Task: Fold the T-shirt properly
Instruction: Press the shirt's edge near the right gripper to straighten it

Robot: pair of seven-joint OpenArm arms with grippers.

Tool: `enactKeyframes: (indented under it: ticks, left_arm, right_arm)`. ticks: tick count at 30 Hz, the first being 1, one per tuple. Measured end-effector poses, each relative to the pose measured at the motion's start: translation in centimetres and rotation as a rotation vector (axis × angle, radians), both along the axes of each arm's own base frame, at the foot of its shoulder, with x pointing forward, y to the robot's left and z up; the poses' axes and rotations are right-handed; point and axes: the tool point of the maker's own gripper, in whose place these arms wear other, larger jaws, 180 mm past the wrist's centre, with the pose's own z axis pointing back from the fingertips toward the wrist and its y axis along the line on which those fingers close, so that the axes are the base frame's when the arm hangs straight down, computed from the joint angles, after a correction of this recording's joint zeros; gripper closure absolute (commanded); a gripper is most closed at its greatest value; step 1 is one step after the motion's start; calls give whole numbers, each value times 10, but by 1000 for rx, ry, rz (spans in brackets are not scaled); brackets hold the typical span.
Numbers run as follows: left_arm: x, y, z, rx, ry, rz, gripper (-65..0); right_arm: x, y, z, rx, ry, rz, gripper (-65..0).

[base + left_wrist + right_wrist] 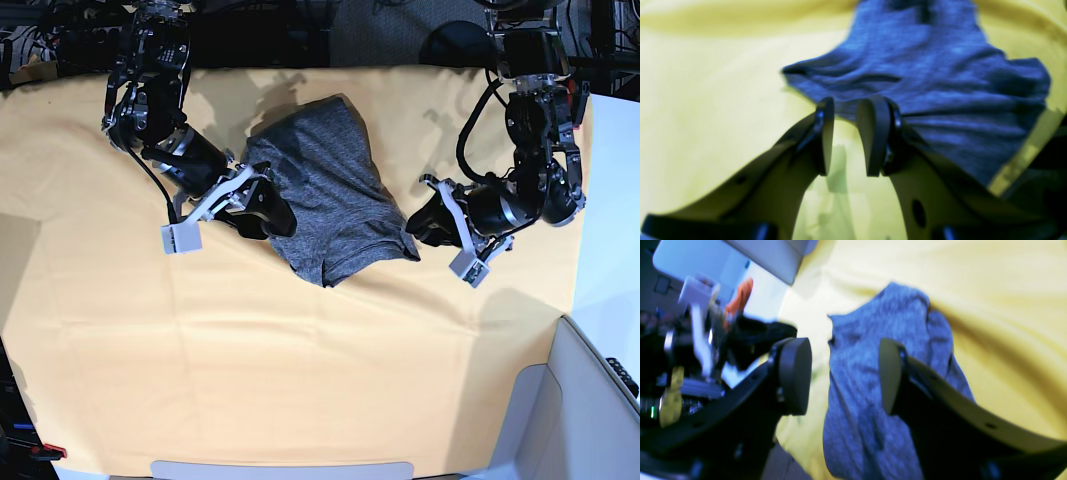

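The T-shirt (pixel 330 180) is a heathered dark grey knit, lying crumpled in a bunched heap on the yellow-orange cloth (pixel 300 370) at the table's middle back. My right gripper (pixel 268 213) is open at the shirt's left edge. In the right wrist view its jaws stand wide apart (pixel 843 373) with the shirt (pixel 867 356) between and below them. My left gripper (pixel 422 226) sits at the shirt's lower right corner. In the left wrist view it is open (pixel 848 106), with the shirt's edge (pixel 940 83) just past the fingertips.
The yellow-orange cloth (pixel 706 100) covers the whole table and is wrinkled. A grey-white bin (pixel 590 400) stands at the front right corner. Dark equipment and cables line the back edge (pixel 380 30). The table's right edge (pixel 585 200) is close behind my left arm.
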Motion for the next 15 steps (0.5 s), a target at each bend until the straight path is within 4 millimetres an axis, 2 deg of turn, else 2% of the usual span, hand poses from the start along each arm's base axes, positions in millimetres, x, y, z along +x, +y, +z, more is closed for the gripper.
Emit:
enactKeyframes:
  ticks: [2,4,7,10,12,15]
  left_arm:
    - [-8,0,-3,4,4,-1,-132]
    - [-19,1,-13,12,39,-1,-101]
    - [-27,1,-21,14,63,-1,-64]
    - [-26,0,-19,3,55,2,-39]
    - [-28,0,-21,4,62,2,-35]
    - [-35,0,-27,6,83,1,-34]
  right_arm:
    - [2,10,0,12,3,20,-110]
    - [5,22,-5,-3,13,37,-11]
    - [8,40,-11,-26,22,74,0]
    - [8,51,-23,-15,58,91,0]
    - [3,53,-36,-10,103,94,0]
    - [-11,46,-52,-22,152,83,0]
